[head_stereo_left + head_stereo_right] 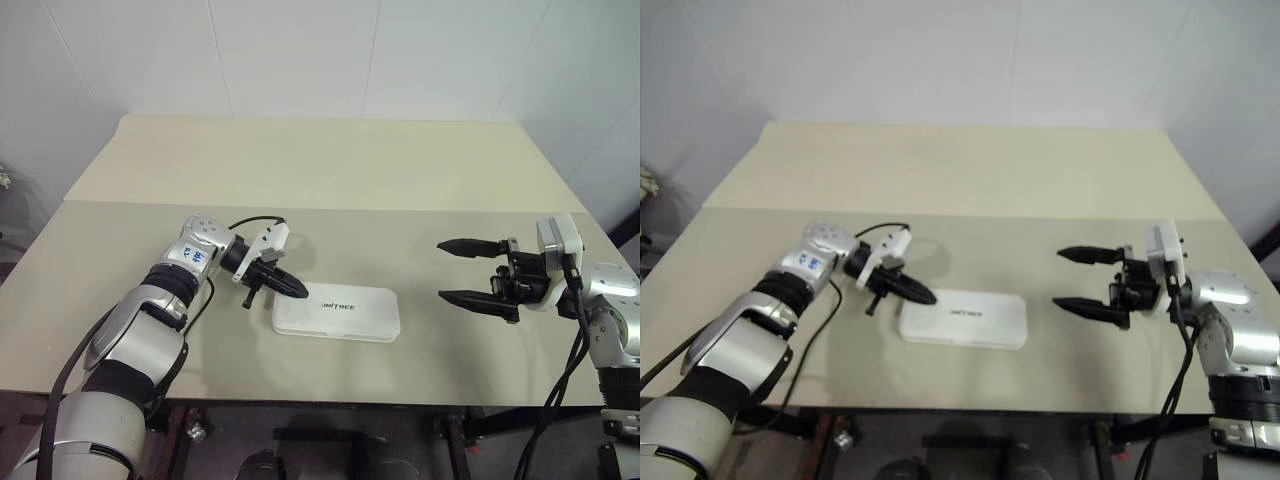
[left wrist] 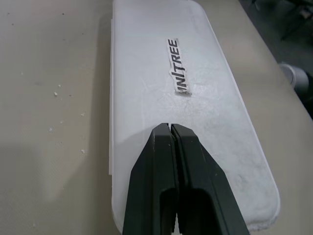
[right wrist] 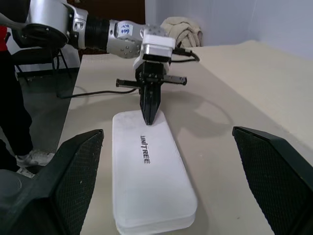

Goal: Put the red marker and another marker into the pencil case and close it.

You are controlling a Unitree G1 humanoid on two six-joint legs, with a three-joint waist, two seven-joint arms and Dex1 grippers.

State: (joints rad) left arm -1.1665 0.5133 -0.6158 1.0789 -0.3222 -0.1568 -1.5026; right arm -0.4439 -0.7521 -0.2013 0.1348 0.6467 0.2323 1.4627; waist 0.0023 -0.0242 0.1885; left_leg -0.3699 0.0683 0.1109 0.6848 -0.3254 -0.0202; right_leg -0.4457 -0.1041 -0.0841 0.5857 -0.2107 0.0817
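Your surface (image 1: 300, 170) is a beige top in two sections, a paler one at the back and a greyer one in front, standing against plain white walls. It carries one loose item, the case (image 1: 338, 314), lying flat just below the middle of the head view, long side across, its lid down with the dark print facing up. With the lid shut, no marker is visible, so they are probably inside already, though you cannot confirm that from here.

Your left gripper (image 1: 298, 288) comes in from 9 o'clock of the case, angled downward, its two black fingers pressed together with nothing between them. The tip sits over the lid's left end, at or just above the plastic; contact cannot be confirmed. Pinched shut like this it works as a blunt pusher, which suits pressing the lid flat so that the case closes fully.

Your right gripper (image 1: 478, 272) hangs at 3 o'clock, well apart from the case and above the surface, pointing level toward it. Its fingers are spread wide and hold nothing. It looks parked clear of the work, yet near enough to steady the case if it slides.

In the right wrist view, a person's dark trouser leg and shoe (image 3: 32, 157) stand on the floor beside the surface, with a bundle of pale cloth (image 3: 182, 30) farther back.
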